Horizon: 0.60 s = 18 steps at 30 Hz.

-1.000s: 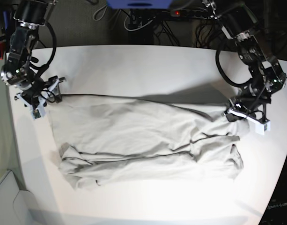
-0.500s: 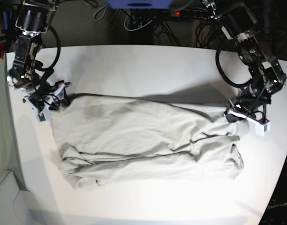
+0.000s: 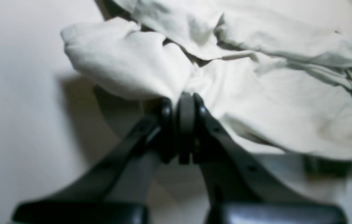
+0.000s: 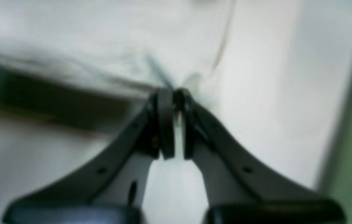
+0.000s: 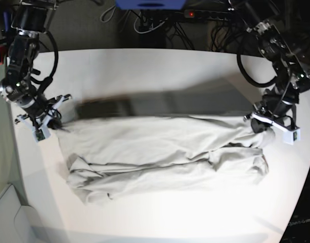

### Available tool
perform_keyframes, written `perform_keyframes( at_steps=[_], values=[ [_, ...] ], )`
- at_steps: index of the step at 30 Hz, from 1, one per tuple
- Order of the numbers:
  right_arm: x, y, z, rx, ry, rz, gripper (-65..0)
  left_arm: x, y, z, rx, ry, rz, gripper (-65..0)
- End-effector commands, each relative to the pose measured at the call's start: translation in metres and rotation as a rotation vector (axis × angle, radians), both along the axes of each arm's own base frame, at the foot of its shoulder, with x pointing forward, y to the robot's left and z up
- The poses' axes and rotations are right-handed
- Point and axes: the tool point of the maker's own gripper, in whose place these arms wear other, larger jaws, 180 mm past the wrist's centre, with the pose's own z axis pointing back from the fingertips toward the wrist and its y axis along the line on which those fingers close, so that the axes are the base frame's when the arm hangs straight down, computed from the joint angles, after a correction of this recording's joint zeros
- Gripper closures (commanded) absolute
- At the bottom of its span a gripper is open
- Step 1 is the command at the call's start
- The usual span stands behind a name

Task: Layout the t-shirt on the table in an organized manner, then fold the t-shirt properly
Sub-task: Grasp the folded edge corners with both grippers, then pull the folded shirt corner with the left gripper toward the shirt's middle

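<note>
Both claws pinched on the t-shirt (image 5: 160,152): left claw (image 3: 183,102) at its scene-right end, right claw (image 4: 174,99) on the far-left corner. Shirt's long axis runs left-right across the worktop (image 5: 144,71), strung between us, near half bunched.

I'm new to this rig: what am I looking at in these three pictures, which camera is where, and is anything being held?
This is a two-armed robot at a white table. The base view looks down on it all; the other two pictures come from cameras on each wrist, looking along the black fingers. A grey-beige t-shirt lies stretched across the table. The left gripper, on the base view's right, is shut on one end of the cloth. The right gripper, on that view's left, has its jaws pinched at the opposite edge.
</note>
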Motion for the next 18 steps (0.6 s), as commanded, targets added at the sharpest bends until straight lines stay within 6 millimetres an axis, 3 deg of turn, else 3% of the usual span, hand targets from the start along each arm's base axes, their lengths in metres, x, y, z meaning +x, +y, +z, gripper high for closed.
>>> perform_keyframes(
  at_steps=[1,6,8,12,14,16,18],
  values=[
    [0.007,0.005,0.028,-0.006,-0.091,0.030,-3.1,0.007,0.001,0.025,0.031,-0.085,-0.011,-0.2],
    [-0.001,0.020,0.096,-0.071,-0.277,0.064,-3.1,0.009,-0.002,0.048,0.054,-0.150,-0.025,-0.2],
    [-0.002,0.023,0.114,-0.083,-0.330,0.062,-3.1,0.011,-0.007,0.054,0.018,-0.178,-0.048,-0.2],
    [0.006,0.023,0.126,-0.090,-0.363,0.060,-3.1,0.017,-0.003,0.067,-0.017,-0.220,-0.075,-0.2],
    [0.008,0.022,0.119,-0.079,-0.347,0.055,-3.4,0.020,0.009,0.065,-0.025,-0.217,-0.038,-0.2],
    [0.009,0.020,0.109,-0.063,-0.321,0.046,-3.5,0.030,0.021,0.057,-0.041,-0.201,0.001,-0.2],
    [0.009,0.029,0.099,-0.033,-0.297,0.053,-3.5,0.039,0.029,0.036,-0.078,-0.146,0.025,-0.2]
  ],
)
